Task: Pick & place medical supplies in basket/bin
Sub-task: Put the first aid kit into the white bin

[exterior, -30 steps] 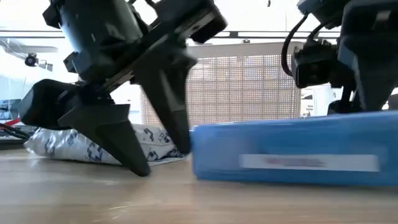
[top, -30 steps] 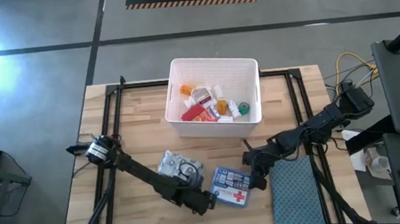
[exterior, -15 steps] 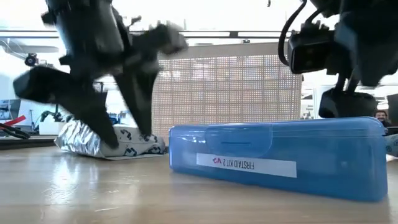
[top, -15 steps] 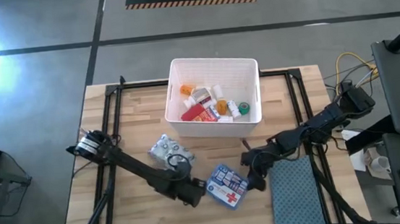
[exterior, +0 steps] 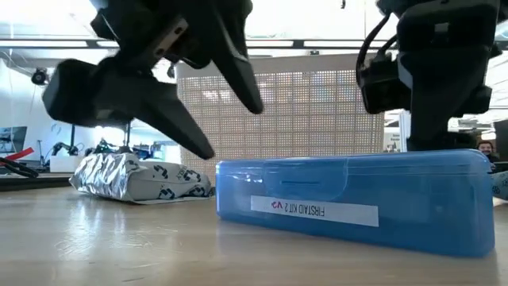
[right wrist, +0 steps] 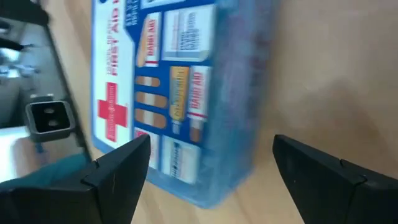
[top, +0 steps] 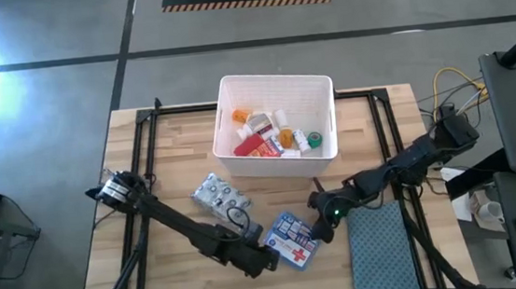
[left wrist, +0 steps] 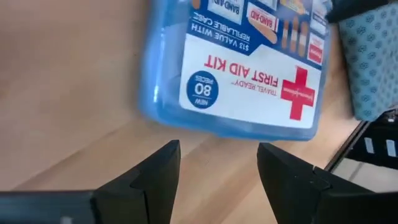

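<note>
The blue first aid kit (top: pixel 294 240) lies flat on the wood near the table's near edge, its long side facing the low view (exterior: pixel 349 206). My left gripper (top: pixel 260 258) is open just left of it and raised off the table (exterior: pixel 232 131); in its wrist view the kit (left wrist: pixel 242 68) lies ahead of the fingers. My right gripper (top: pixel 325 221) is open at the kit's right end, one finger over the kit's edge, the other over bare wood. The grey patterned pack (top: pixel 220 196) lies left of the kit. The white bin (top: pixel 280 124) holds several supplies. My right gripper stands open at the first aid kit's right end (top: pixel 314 231), slanting down from the table's right. Whether a finger touches the kit, I cannot tell. My left gripper touches nothing.
A teal-grey cloth mat (top: pixel 384 246) lies right of the kit, beside my right arm. The bin's perforated wall (exterior: pixel 317 119) stands behind the kit. Black frame rails (top: pixel 143 164) run along both table sides. Bare wood shows at the near left.
The kit turned about on the table, its right end swinging toward the near edge. The grey pack slid toward the far left. My left gripper moved left, came back beside the kit, and rose off the table. My right gripper stayed at the kit's right end.
</note>
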